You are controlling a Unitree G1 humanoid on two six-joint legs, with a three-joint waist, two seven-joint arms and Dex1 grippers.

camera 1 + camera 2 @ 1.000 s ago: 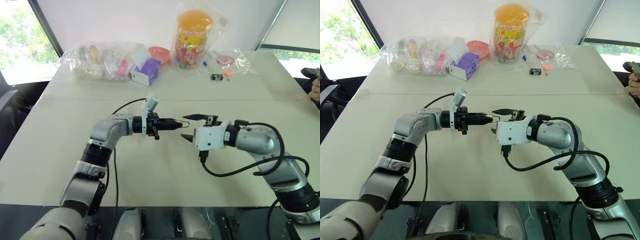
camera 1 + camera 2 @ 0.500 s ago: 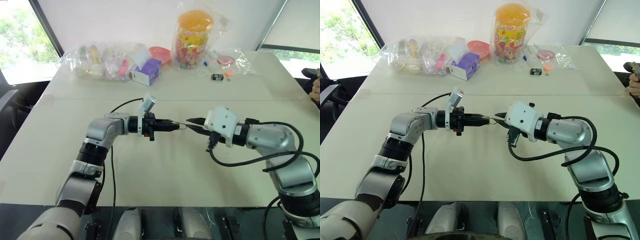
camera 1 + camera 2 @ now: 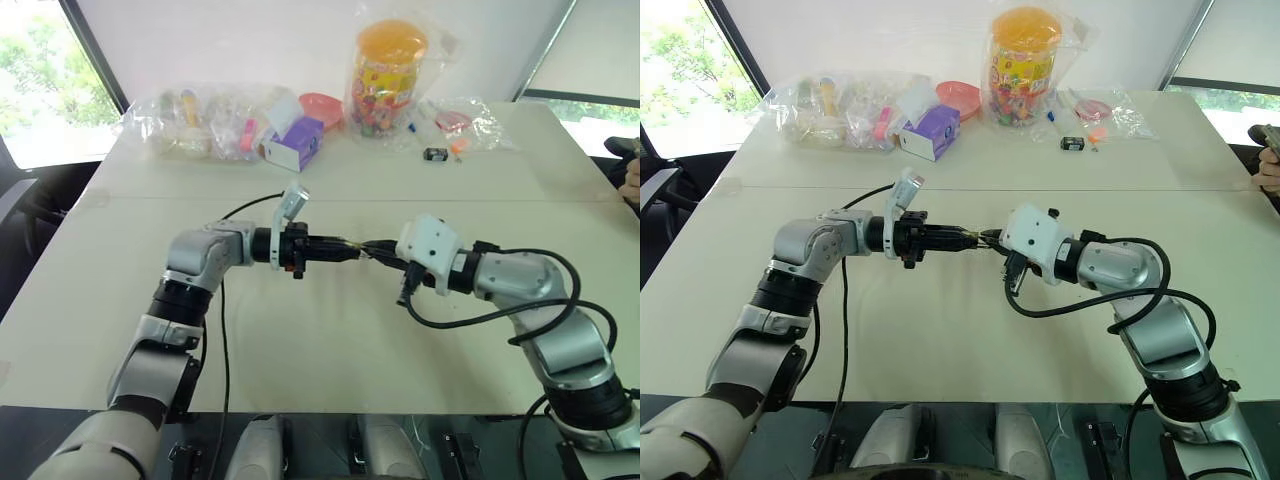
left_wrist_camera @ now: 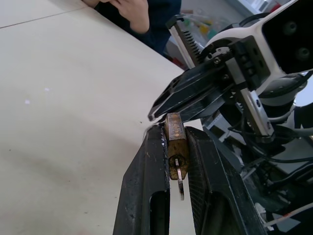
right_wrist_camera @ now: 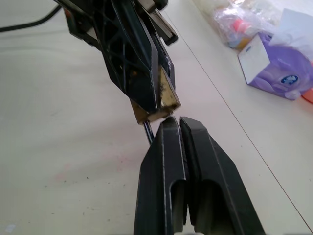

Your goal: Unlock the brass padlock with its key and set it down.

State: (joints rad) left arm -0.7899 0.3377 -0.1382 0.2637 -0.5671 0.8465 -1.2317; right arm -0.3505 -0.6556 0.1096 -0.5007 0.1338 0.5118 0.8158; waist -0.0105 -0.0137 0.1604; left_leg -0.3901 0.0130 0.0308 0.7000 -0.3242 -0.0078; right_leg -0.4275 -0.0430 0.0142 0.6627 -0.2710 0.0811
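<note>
Risk: the shackle could be missed or slip, since the right gripper (image 5: 172, 128) is closed flat with nothing clearly seen between its fingers.
Cause: thin metal, small contact.
Padlock: the brass padlock (image 4: 174, 142) is a small golden block with a key (image 4: 180, 177) in its keyway.
Location: above the table (image 3: 300, 340), at 3 o'clock of the left gripper (image 4: 172, 147), which is clamped on it.

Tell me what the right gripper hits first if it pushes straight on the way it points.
Most likely the brass padlock, clamped in the left gripper. The right gripper, fingers shut, has its tips right at the padlock's end; whether they already touch is unclear.
</note>
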